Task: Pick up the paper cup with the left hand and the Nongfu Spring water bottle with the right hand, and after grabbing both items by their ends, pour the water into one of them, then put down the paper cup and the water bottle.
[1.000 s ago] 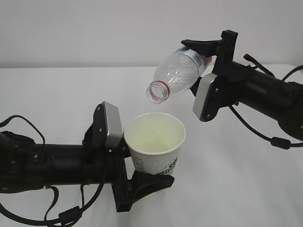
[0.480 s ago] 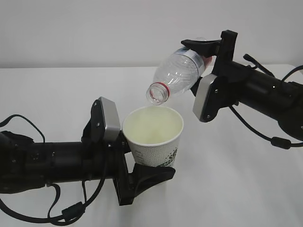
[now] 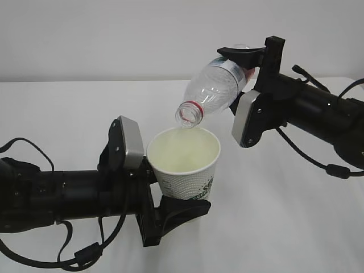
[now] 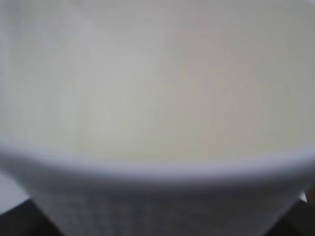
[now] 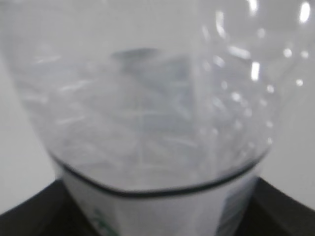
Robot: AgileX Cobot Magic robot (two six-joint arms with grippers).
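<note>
**Cup and bottle, both held above the worktop**

Item 1: the paper cup (image 3: pixel 185 165). White, tapered, dark green print on its side, cream inside. Upright, mouth open upward, raised clear of the white worktop (image 3: pixel 296 227). Clamped low on its body in the jaws of the left hand (image 3: pixel 152 185), one black finger behind it, mostly hidden, one black finger under its lower right side. In the left wrist view the cup (image 4: pixel 157 123) fills the frame, blurred; rim, inner wall and part of the outer wall only.

Item 2: the Nongfu Spring water bottle (image 3: pixel 213 91). Clear ribbed plastic, red neck ring, uncapped. Tilted steeply, mouth down and to the left, directly above the cup's opening and just apart from its rim. Clamped at its base end in the jaws of the right hand (image 3: pixel 250 85), black finger below, black finger above. In the right wrist view the bottle (image 5: pixel 147 123) appears close and blurred, label edge at the bottom.

Item 3: water. Whether any is flowing or lies in the cup cannot be told.
</note>
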